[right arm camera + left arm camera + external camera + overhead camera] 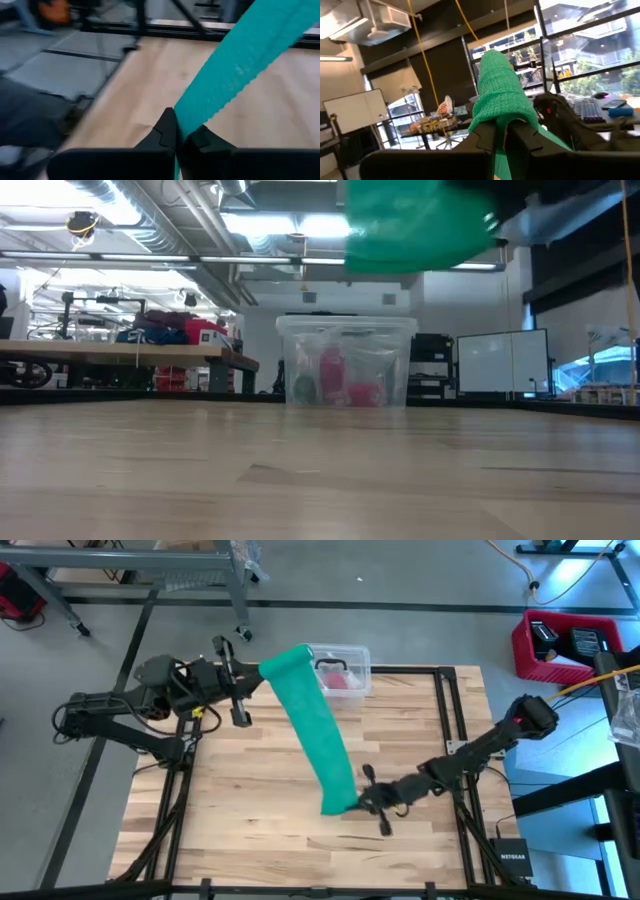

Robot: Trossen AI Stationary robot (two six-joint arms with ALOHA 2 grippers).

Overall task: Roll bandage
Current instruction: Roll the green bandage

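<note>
Tabletop (250,800) mostly bare; bandage (318,735) stretched between left hand (247,690), right hand (362,798), both gripping ends.

One bandage (320,735) — a single teal strip. Two arms, each with one end effector: left end effector (243,692), right end effector (362,798). One desk (250,810). One clear tub (345,668) with a pink-red item (342,680) inside — one red bin (565,645) off the desk.
</note>
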